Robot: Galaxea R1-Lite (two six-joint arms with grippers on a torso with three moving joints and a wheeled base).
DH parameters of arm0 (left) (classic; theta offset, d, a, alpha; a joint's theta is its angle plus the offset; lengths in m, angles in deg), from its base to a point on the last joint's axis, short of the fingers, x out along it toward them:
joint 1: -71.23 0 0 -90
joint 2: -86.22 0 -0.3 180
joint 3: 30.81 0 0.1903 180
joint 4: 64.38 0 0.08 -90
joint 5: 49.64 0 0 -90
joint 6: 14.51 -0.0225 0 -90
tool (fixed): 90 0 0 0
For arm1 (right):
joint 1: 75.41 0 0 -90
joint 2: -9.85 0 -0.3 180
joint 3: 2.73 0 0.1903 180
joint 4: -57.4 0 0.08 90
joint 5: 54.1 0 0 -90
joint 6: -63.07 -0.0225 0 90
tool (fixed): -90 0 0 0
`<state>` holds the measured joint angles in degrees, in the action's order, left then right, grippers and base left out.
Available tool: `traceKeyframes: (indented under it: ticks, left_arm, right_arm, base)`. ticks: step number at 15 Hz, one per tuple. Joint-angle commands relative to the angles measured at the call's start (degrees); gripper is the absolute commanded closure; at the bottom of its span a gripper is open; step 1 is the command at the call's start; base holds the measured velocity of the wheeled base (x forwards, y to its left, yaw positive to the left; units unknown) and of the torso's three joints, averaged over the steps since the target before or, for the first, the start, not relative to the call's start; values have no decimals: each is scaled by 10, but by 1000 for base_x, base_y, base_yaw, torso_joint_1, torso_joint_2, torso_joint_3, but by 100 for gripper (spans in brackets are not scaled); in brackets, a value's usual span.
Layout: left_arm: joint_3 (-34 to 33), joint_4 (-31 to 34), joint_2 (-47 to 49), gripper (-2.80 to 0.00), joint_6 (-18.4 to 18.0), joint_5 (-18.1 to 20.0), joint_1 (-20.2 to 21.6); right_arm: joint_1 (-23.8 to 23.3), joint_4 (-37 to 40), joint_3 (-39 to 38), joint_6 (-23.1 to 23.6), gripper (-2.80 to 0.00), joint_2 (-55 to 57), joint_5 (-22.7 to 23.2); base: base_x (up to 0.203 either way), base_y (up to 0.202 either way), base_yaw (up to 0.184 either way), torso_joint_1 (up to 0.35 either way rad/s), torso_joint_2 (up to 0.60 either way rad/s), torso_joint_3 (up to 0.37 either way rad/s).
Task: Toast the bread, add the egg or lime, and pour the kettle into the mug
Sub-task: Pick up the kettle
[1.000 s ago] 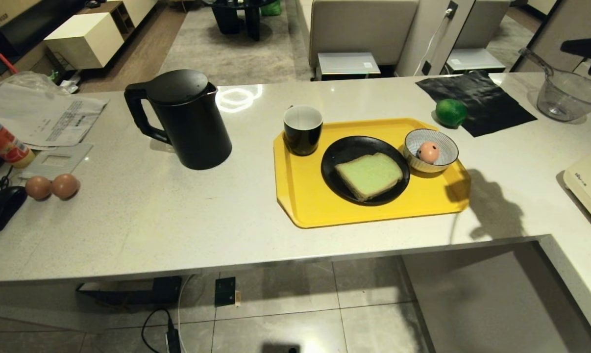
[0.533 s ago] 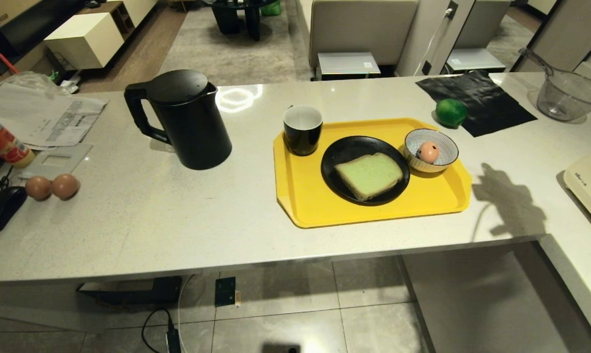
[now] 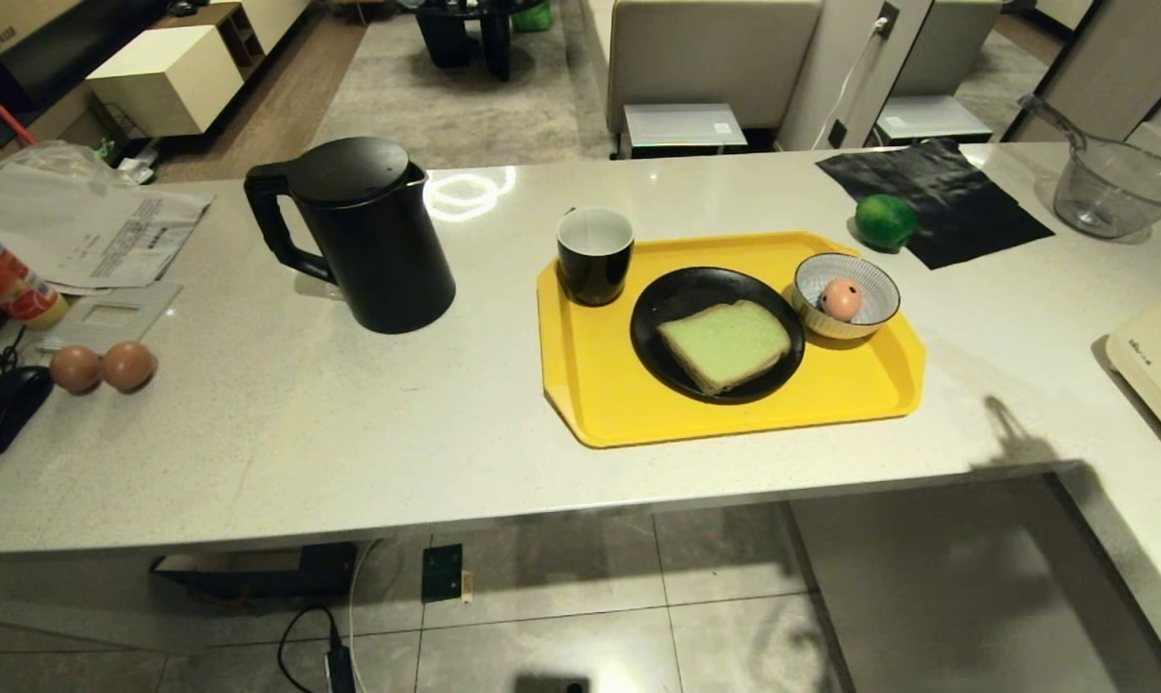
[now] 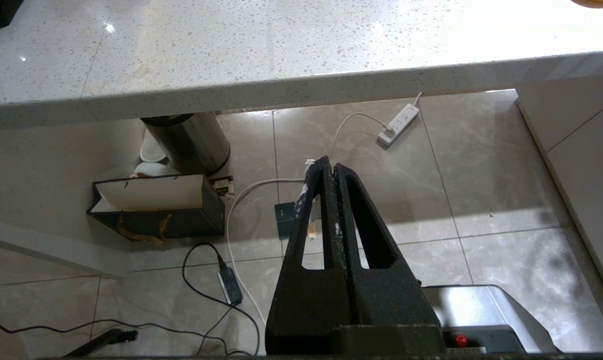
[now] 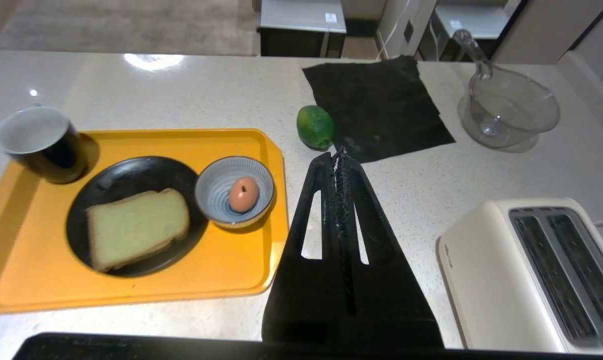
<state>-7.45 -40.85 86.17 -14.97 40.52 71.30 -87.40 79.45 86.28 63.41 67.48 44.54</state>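
Head view shows a pale stone counter (image 3: 349, 423) with a yellow tray (image 3: 638, 404) lying lengthwise across it. On the tray's middle sits a black plate (image 3: 657, 298), and the bread (image 3: 725, 344) lies flat on it, turned a little so one corner points toward the counter's near edge. The mug (image 3: 594, 254) stands upright on the tray's far left corner, mouth up; its handle cannot be made out. A small striped bowl (image 3: 847, 295) at the tray's far right corner holds the egg (image 3: 840, 298), and in the right wrist view the egg (image 5: 243, 194) stands with its long axis roughly upright, its dark mark facing the camera. The lime (image 3: 886, 220) rests on the counter just beyond the tray, touching the edge of a black sheet (image 3: 937, 197). The kettle (image 3: 364, 231) stands upright well left of the tray, its handle pointing left and away from the mug.

Two brown eggs (image 3: 101, 367) lie near the counter's left end beside papers (image 3: 80, 231). A clear bowl (image 3: 1115, 183) sits at the far right, and a cream toaster (image 5: 536, 270) stands right of the tray, slots up.

The right gripper (image 5: 339, 156) is held back out of the head view, its fingers pressed together and empty, pointing toward the lime. The left gripper (image 4: 329, 165), likewise closed and empty, hangs below the counter's edge over the tiled floor (image 4: 481, 200).
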Motion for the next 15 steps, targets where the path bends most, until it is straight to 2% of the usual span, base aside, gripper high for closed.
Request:
traceKeyframes:
  ticks: [1, 4, 5, 7, 10, 12, 15]
  left_arm:
    - [0, 0, 0, 0, 0, 0, 0]
    - [0, -1, 0, 0, 0, 0, 0]
    - [0, -1, 0, 0, 0, 0, 1]
    - [0, 0, 0, 0, 0, 0, 0]
    - [0, 0, 0, 0, 1, -1, 0]
    - [0, -1, 0, 0, 1, -1, 0]
    - [0, 0, 0, 0, 1, -1, 0]
  right_arm:
    - [14, 1, -70, 1, 0, -145, 2]
    - [34, -2, -152, -1, 0, -251, -1]
    - [50, -4, -179, -2, 0, -282, -17]
    - [78, -17, -245, 4, 0, -357, -83]
    - [97, -54, -363, 27, 0, -430, -139]
    - [107, -86, -422, 47, 0, -457, -155]
    - [116, -95, -526, 60, 0, -529, -158]
  base:
    - [0, 0, 0, 0, 0, 0]
    - [0, 0, 0, 0, 0, 0]
    - [0, 0, 0, 0, 0, 0]
    - [0, 0, 0, 0, 0, 0]
    - [0, 0, 0, 0, 0, 0]
    - [0, 0, 0, 0, 0, 0]
    - [0, 0, 0, 0, 0, 0]
